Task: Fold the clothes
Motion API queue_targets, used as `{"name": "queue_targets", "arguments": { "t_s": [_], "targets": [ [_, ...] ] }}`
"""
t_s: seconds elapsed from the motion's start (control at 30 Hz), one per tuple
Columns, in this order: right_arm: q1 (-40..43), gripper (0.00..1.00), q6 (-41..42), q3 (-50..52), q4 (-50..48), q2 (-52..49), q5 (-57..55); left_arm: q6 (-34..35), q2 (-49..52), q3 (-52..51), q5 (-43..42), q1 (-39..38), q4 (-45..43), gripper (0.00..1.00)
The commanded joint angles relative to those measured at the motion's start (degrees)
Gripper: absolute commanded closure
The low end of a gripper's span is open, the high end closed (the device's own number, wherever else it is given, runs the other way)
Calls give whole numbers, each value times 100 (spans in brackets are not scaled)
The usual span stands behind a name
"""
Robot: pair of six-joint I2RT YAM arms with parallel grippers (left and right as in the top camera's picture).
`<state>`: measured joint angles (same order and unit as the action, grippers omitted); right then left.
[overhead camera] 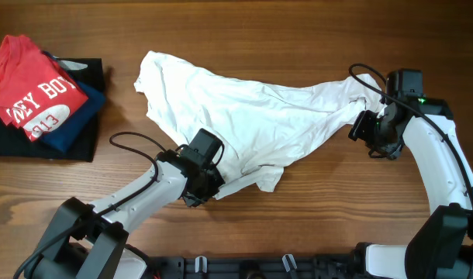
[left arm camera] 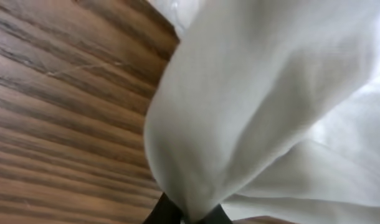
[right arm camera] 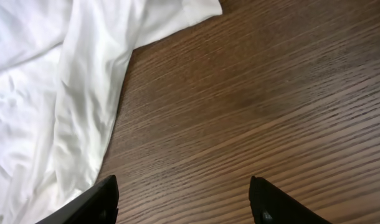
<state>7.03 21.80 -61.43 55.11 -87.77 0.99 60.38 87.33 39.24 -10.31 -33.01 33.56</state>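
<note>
The white T-shirt [overhead camera: 252, 116] lies crumpled and spread across the middle of the wooden table, no stripes showing. My left gripper [overhead camera: 201, 182] is at its near hem and is shut on a pinch of the white cloth [left arm camera: 240, 112], which bunches up out of the jaws [left arm camera: 189, 214]. My right gripper [overhead camera: 372, 132] is by the shirt's right end, open and empty over bare wood [right arm camera: 184, 199]; the shirt's edge [right arm camera: 65, 112] lies just left of its left finger.
A red shirt with white lettering [overhead camera: 35, 89] lies on folded navy and black garments [overhead camera: 58, 136] at the far left of the table. Bare wood lies in front of the shirt and at the right.
</note>
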Motion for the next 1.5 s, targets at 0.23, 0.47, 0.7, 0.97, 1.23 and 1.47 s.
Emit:
{"name": "queue_targets", "arguments": {
  "t_s": [0.23, 0.47, 0.7, 0.97, 1.23, 1.47],
  "targets": [
    [13, 32, -68, -17, 214, 44, -461, -800, -1598, -87, 1408, 1757, 979, 96],
    [11, 33, -190, 407, 7, 22, 192, -1246, -2594, -90, 1335, 2863, 1263, 96],
    [-927, 33, -1104, 461, -151, 0, 1034, -1246, -2426, -90, 1338, 2863, 1257, 96],
    [-1115, 59, -813, 533, -369, -282, 323, -1244, -2426, -90, 1338, 2863, 1276, 96],
    [-852, 96, 649, -339, -901, -343, -1320, -1246, -2426, -90, 1338, 2863, 1281, 96],
    [-256, 28, -11, -1528, -739, -551, -1685, -1246, -2426, -90, 1340, 2863, 1344, 96]
  ]
}}
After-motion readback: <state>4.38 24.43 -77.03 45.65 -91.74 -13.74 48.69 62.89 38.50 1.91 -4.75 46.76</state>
